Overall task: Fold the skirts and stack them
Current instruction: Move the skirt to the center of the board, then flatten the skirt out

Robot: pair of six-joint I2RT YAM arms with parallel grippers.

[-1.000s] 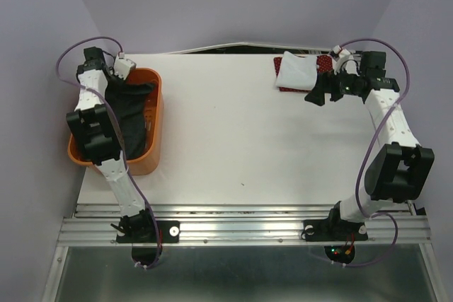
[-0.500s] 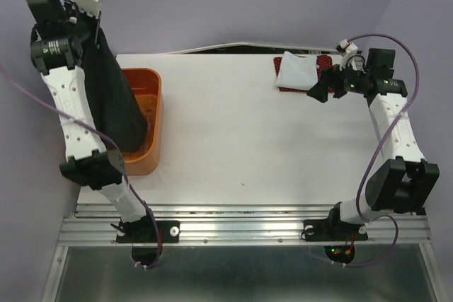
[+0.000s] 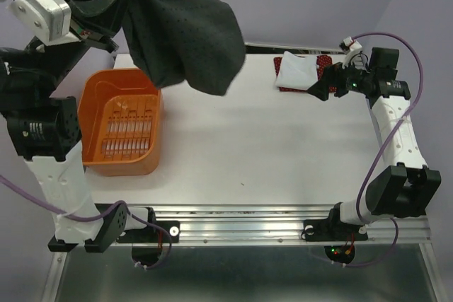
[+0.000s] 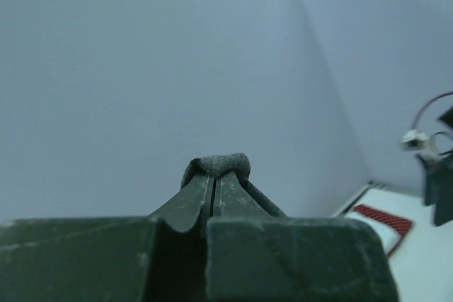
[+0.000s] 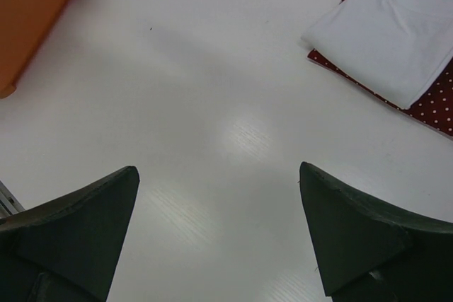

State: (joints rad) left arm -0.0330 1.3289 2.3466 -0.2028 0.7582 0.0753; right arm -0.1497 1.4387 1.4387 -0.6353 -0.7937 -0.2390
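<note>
Left wrist view. Left pincer: fingers pressed together, a small wad of the large dark grey, finely dotted cloth skirt clamped at their tips. Behind it is plain lilac wall. At the lower right edge is a corner of the white bench, with a strip of the red, white-dotted cloth skirt on it.

Top external view. Left arm is raised high at the far left corner. Its pincer tips are covered by the cloth and cannot be made out here. The dark grey skirt hangs from the pincer and billows to the right. It is out of the orange plastic basket, above its far right corner and over the far left part of the bench. I cannot tell if the lowest fold touches the bench. The basket sits on the bench's left edge. At the far right corner, the plain white cloth skirt lies folded on top of the red skirt, which shows around its edges. Right pincer hangs just beside this stack, on its right side.

Right wrist view. Right pincer: fingers wide apart, nothing between them, bare bench below. White skirt on red skirt at upper right. Basket corner at upper left.
</note>
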